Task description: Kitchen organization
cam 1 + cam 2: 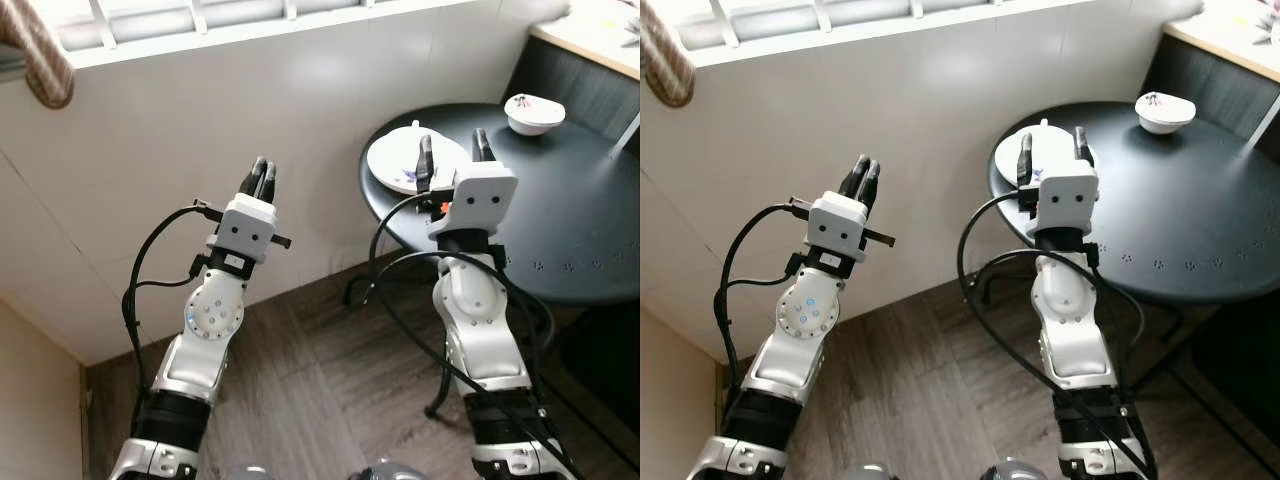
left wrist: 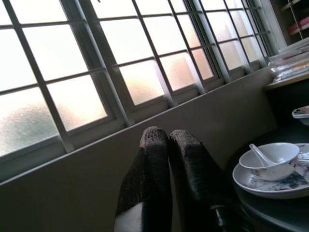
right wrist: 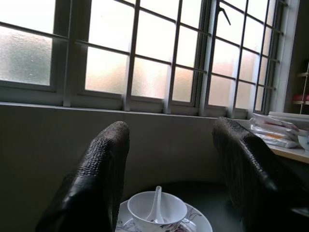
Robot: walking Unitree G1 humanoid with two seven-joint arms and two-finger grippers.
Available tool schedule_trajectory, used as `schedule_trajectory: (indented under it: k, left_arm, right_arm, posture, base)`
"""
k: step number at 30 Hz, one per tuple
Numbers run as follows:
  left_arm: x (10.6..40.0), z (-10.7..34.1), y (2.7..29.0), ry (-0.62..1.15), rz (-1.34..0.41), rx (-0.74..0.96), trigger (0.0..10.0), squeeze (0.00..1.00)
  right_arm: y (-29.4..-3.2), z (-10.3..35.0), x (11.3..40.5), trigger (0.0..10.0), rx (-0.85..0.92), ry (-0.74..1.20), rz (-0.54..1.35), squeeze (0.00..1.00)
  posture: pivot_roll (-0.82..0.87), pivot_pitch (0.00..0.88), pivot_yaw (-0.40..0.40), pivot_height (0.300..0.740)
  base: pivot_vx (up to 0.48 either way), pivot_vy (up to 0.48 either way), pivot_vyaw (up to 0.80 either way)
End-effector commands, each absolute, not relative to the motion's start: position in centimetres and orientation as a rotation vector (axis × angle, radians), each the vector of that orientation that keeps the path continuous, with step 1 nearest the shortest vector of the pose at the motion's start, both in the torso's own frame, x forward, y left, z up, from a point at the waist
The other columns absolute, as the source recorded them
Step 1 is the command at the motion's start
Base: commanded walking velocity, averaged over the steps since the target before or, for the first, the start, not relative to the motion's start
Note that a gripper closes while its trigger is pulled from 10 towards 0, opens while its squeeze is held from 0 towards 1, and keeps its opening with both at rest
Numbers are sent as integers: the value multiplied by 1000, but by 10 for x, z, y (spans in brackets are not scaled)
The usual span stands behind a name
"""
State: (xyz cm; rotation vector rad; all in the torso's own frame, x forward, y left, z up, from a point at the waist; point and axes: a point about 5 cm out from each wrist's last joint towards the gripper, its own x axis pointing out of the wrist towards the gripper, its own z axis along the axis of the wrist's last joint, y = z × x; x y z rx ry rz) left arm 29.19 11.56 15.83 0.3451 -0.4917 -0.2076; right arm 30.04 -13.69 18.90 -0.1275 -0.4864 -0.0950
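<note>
Currently the right pincer [image 1: 452,150] is held spread above the near edge of the round black tabletop [image 1: 560,230], just short of a white bowl [image 3: 157,209] with a spoon [image 3: 156,203] standing on a flowered plate [image 1: 395,165]. The left pincer [image 1: 263,180] is pressed together, raised before the tiled wall [image 1: 150,170]. If the bowl is gripped off-centre, it could be tipped and the spoon flung out.

Open tabletop [image 1: 590,230] lies right of the plate [image 1: 400,165]; wall [image 1: 300,120] blocks beyond.
</note>
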Motion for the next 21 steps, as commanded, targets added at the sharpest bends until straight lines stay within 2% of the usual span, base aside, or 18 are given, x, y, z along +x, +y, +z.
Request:
schedule_trajectory:
  k: [1, 2, 14, 21]
  left_arm:
    - [293, 158, 121, -484, -192, 358, 10000, 0]
    - [293, 158, 121, -484, -192, 358, 10000, 0]
    - [292, 156, 121, -479, -192, 357, 10000, 0]
    - [292, 156, 121, -475, -191, 360, 10000, 0]
  right_arm:
    - [-135, 190, 302, 10000, -115, -482, -94, 0]
    - [-135, 190, 302, 10000, -113, -480, -95, 0]
    - [-134, 187, 304, 10000, -113, -456, -96, 0]
    - [-136, 186, 305, 10000, -103, -439, -105, 0]
  posture:
    - [148, 0, -20, 740]
    - [148, 0, -20, 740]
    - [149, 0, -23, 740]
    - [149, 0, -21, 740]
  base:
    - [412, 0, -800]
    - [412, 0, -800]
    - [372, 0, 0]
    - [352, 0, -579]
